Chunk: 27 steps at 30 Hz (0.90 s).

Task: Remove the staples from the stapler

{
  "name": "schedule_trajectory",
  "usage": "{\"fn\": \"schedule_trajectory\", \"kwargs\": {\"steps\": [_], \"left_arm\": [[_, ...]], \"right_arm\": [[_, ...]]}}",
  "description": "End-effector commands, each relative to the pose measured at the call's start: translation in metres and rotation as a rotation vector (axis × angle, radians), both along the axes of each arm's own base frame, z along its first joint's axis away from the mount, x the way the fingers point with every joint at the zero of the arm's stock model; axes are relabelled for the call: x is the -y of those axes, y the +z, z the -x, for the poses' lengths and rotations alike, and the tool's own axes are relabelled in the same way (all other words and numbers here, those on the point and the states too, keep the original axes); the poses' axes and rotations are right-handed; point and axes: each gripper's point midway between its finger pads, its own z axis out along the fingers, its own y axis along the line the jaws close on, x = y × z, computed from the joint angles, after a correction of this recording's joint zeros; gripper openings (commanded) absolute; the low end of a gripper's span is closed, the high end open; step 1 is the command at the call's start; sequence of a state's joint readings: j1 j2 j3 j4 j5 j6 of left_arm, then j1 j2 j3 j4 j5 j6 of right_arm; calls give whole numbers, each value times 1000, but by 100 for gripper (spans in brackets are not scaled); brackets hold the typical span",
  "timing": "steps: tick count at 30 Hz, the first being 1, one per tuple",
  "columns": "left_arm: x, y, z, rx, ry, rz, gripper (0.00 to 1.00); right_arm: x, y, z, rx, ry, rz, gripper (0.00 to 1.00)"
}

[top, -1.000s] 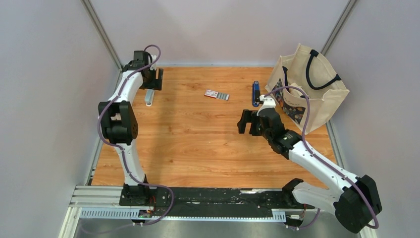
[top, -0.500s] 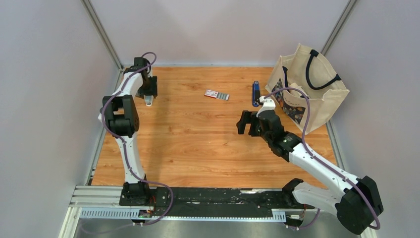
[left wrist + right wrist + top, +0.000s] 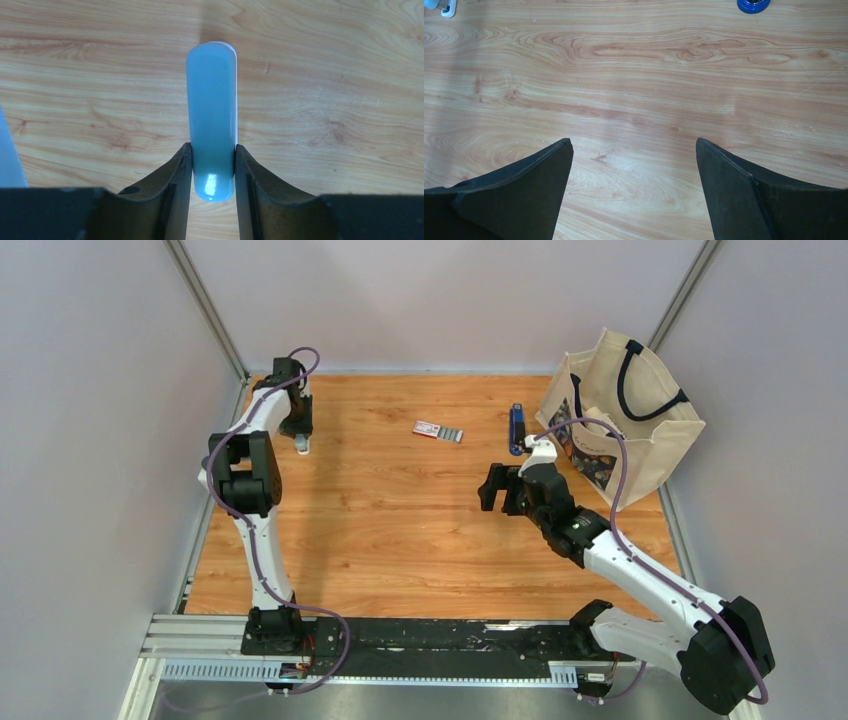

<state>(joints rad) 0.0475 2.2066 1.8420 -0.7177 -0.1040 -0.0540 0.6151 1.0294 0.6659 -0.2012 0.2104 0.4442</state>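
The left claw [image 3: 212,148] is pinching the stapler [image 3: 211,100]. In the left wrist view, one dark finger [image 3: 175,175] presses the stapler's left side and the other its right side, with no gap on either side. The stapler is pale blue with a thin white edge along its right side. It lies flat on the wooden table [image 3: 400,530], its rounded far end sticking out past the fingertips. From above it sits well to the left of the canvas bag [image 3: 630,430], across the whole table from it and near the left edge.

The right claw [image 3: 634,142] is spread wide with only bare wood between its fingers. It hangs over the table near the bag's front left corner, on the side closer to the arm bases, and holds nothing.

A dark blue tool [image 3: 516,428] lies just beside the bag's left side. A small pink-and-white box [image 3: 428,427] lies further left of the bag, between the bag and the stapler and closer to the bag. A short grey strip that looks like staples [image 3: 453,435] touches the end of the box that faces the bag. It is too small to make out more.
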Motion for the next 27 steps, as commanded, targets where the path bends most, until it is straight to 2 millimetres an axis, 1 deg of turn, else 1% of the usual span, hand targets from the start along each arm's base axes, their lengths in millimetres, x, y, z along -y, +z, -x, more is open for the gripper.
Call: {"fn": "schedule_trajectory", "kwargs": {"steps": [1, 2, 3, 4, 6, 8, 10, 11, 12, 14, 15, 16, 19, 20, 24, 27], "left_arm": [[-1, 0, 6, 7, -34, -43, 36], [0, 1, 9, 7, -41, -52, 34], [3, -2, 15, -4, -50, -56, 32], [6, -1, 20, -6, -57, -58, 31], [8, 6, 27, 0, -88, -89, 31], [12, 15, 38, 19, -99, -76, 31], [16, 22, 54, 14, -112, -59, 30], [31, 27, 62, 9, -147, -52, 30], [34, 35, 72, 16, -157, -45, 29], [41, 40, 95, 5, -182, -22, 29], [45, 46, 106, 9, -191, -8, 29], [50, 45, 120, -3, -208, 7, 28], [62, 54, 157, -5, -248, 41, 29], [69, 56, 169, -7, -271, 71, 29], [88, 58, 215, -24, -339, 98, 30], [102, 49, 247, -34, -386, 107, 31]], "right_arm": [[-2, 9, -4, 52, 0, -19, 96], [-3, 10, -4, 52, 1, -22, 95], [-3, 9, -4, 50, 2, -19, 95], [-3, 8, -4, 49, 4, -20, 94], [-3, 7, -3, 46, 3, -24, 93], [-4, 6, -2, 41, 6, -30, 92], [-5, 6, 0, 39, 10, -42, 91], [-5, 5, 1, 35, 7, -47, 91], [-5, 5, 2, 34, 8, -48, 91], [-5, 5, 6, 32, 10, -57, 90], [-4, 5, 8, 30, 11, -59, 89], [-4, 4, 11, 27, 13, -59, 89], [-5, 0, 20, 7, 18, -59, 88], [-5, -2, 23, 0, 15, -55, 88], [-9, -9, 35, -26, 7, -35, 86], [-16, -12, 43, -33, 11, -18, 85]]}}
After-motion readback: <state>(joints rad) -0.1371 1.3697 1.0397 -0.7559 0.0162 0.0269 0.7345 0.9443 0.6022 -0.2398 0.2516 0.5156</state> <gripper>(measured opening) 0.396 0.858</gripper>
